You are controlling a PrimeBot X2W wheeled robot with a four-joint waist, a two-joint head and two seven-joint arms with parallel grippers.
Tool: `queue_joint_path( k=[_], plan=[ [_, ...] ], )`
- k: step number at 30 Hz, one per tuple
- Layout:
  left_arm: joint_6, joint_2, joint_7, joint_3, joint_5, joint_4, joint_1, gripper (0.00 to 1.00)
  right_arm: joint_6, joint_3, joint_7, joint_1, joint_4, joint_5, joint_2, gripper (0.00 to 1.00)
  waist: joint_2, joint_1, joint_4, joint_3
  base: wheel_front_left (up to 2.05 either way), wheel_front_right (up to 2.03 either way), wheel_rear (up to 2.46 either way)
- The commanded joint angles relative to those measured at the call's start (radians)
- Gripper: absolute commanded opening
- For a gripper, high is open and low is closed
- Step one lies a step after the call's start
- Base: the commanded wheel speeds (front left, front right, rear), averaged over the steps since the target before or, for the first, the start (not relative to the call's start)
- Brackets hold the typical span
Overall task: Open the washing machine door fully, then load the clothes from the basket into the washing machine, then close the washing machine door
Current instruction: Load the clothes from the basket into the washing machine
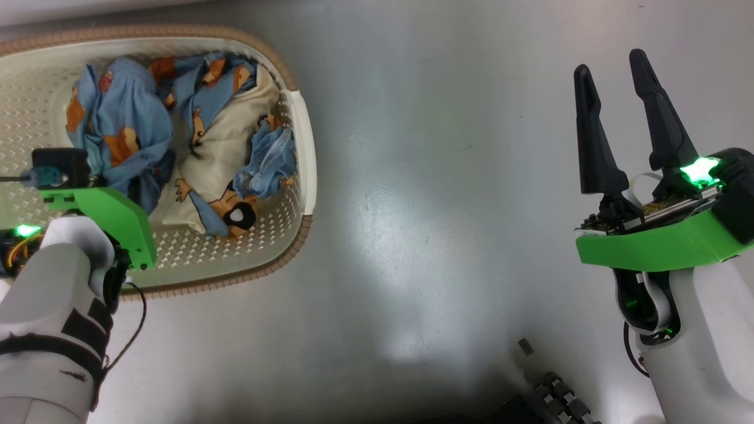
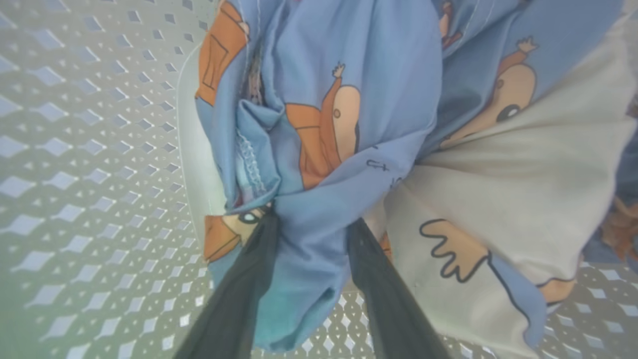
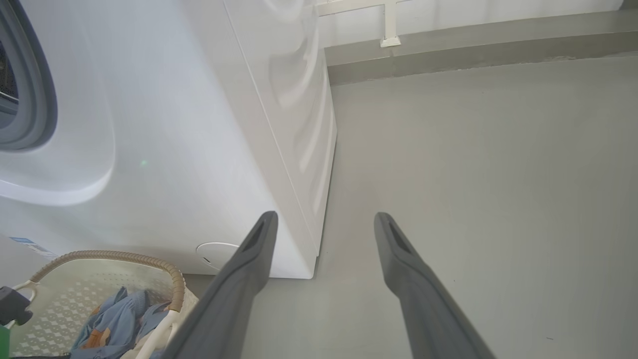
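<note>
- Grey, glossy floor (image 1: pixel 447 176) ran across the middle of the head view, with a pale patch of glare near its centre.
- The basket (image 1: pixel 294 235) sat on that floor at the upper left of the head view. The clothes (image 1: pixel 123 123) lay heaped inside it, blue bear-print pieces beside a cream one.
- The left gripper (image 2: pixel 313 219) was down inside the basket. In the left wrist view its dark fingers (image 2: pixel 239 299) rose from the bottom edge, and a fold of blue cloth bulged between them, touching both. Whether that fold was truly pinched could not be told.
- The right gripper (image 1: pixel 609 63) hung at the right of the head view, well apart from the basket, fingers spread with nothing between them.
- In the right wrist view the washing machine (image 3: pixel 199 124) stood at the upper left, its grey rubber ring (image 3: pixel 35 99) at the left edge.
- The basket stood just in front of the machine, at the lower left of that view, below a blue label sticker (image 3: pixel 25 243).
</note>
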Motion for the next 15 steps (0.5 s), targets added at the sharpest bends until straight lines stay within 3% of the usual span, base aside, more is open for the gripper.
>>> queue_joint_path(
  k=[1, 2, 15],
  plan=[
    [0.007, 0.046, 0.006, 0.011, 0.004, -0.002, 0.006, 0.08, 0.006, 0.023, -0.008, 0.022, -0.025, -0.008, 0.002, 1.00, 0.0000, 0.0000, -0.001, -0.001, 0.00, 0.00, 0.00],
    [0.007, 0.047, 0.008, 0.010, 0.003, -0.002, 0.005, 0.00, 0.006, 0.025, -0.008, 0.021, -0.025, -0.008, 0.002, 1.00, 0.0000, 0.0000, -0.002, -0.001, 0.00, 0.00, 0.00],
    [-0.001, 0.028, -0.020, 0.034, -0.047, -0.002, 0.032, 0.00, 0.006, 0.028, -0.008, 0.024, -0.012, -0.005, 0.003, 1.00, 0.0000, 0.0000, 0.008, -0.058, 0.00, 0.00, 0.00]
  ],
)
